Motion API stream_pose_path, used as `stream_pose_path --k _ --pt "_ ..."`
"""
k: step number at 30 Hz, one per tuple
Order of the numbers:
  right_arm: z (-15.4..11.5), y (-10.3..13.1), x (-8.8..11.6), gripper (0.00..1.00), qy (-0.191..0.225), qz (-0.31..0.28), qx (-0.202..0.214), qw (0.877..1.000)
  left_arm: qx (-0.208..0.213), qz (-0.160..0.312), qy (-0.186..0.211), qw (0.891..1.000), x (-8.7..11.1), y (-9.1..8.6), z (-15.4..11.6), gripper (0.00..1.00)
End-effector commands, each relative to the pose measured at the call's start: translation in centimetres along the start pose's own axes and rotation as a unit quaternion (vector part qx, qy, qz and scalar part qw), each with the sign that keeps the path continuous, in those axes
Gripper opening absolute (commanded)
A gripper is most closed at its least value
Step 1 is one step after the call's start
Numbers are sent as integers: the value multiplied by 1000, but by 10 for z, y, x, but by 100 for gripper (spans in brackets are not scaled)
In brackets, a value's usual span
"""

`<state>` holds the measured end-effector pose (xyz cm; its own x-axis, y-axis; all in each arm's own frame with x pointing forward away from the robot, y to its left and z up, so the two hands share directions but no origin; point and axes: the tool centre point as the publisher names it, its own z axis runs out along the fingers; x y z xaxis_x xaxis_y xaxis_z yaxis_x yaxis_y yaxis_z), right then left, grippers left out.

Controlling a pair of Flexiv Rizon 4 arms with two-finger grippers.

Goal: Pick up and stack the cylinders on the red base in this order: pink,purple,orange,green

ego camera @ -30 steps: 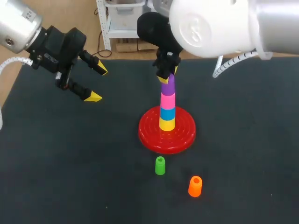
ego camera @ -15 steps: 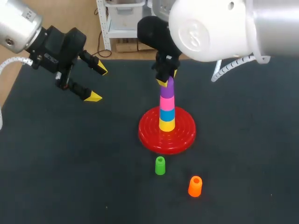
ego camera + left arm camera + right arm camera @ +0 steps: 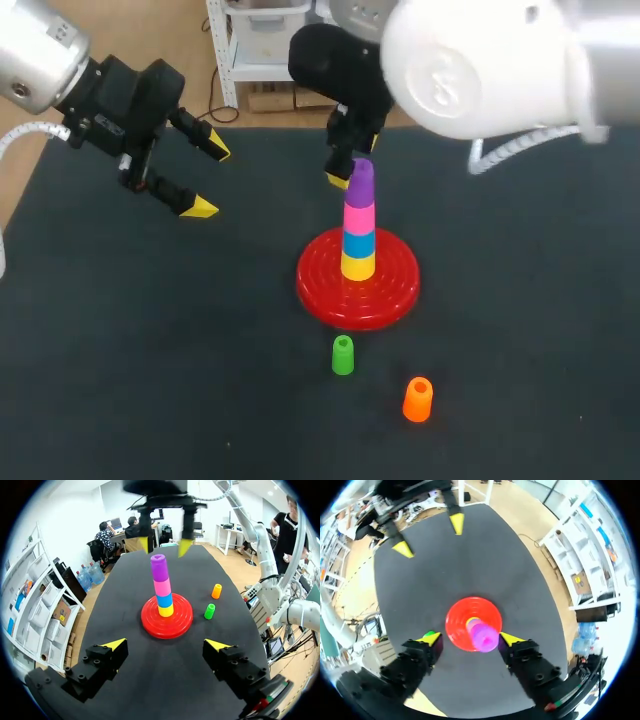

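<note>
The orange cylinder (image 3: 417, 399) stands upright on the dark table (image 3: 150, 350), on the nearest side of the red base (image 3: 320, 285) and well apart from it. The green cylinder (image 3: 343, 355) stands upright between the orange one and the base, just beside the base's rim but not touching it.

On the middle of the red base rises a stack of four pieces: a yellow cylinder (image 3: 358, 265) at the bottom, a blue cylinder (image 3: 359, 243) on it, then the pink cylinder (image 3: 359, 217), and the purple cylinder (image 3: 360, 180) on top. The stack stands straight.

The right gripper (image 3: 470, 639) hangs directly over the base. Its two fingers are spread wide, one on each side of the purple cylinder's top. In the left wrist view the yellow tips sit slightly above the purple cylinder, with clear gaps on both sides, so neither touches it.

The left gripper (image 3: 209, 180) is held above the table, well apart from the base on its far left side. Its fingers are spread wide too, with nothing between them, and they point towards the base.
</note>
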<state>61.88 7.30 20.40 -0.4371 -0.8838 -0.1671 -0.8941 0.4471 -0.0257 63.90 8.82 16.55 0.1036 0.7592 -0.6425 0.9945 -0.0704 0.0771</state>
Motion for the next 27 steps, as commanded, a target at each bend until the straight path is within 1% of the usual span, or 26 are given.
stream_pose_path --k 1,4,6,10,11,16,20,23,24,27 --pt "-10 29 46 100 -46 -36 6 998 1 1 0 1000 0 1 0 100" --pt "-1 50 68 100 -39 -67 -4 997 1 1 0 1000 0 1 0 100" --pt "11 61 84 100 -23 -80 -7 996 1 1 0 1000 0 1 0 100" --pt "30 80 105 100 -14 -96 -15 995 1 1 0 1000 0 1 0 100" --pt "34 83 109 100 -11 -104 -8 995 1 1 0 1000 0 1 0 100" --pt "53 89 123 100 -12 -96 -23 995 1 1 0 1000 0 1 0 100" --pt "71 90 133 100 -9 -109 -20 994 1 1 0 1000 0 1 0 100" --pt "83 92 138 100 -3 -113 -23 993 1 1 0 1000 0 1 0 100" --pt "87 93 140 100 3 -119 -19 993 1 1 0 1000 0 1 0 100" --pt "91 97 143 100 7 -130 -26 991 1 1 0 1000 0 1 0 100"
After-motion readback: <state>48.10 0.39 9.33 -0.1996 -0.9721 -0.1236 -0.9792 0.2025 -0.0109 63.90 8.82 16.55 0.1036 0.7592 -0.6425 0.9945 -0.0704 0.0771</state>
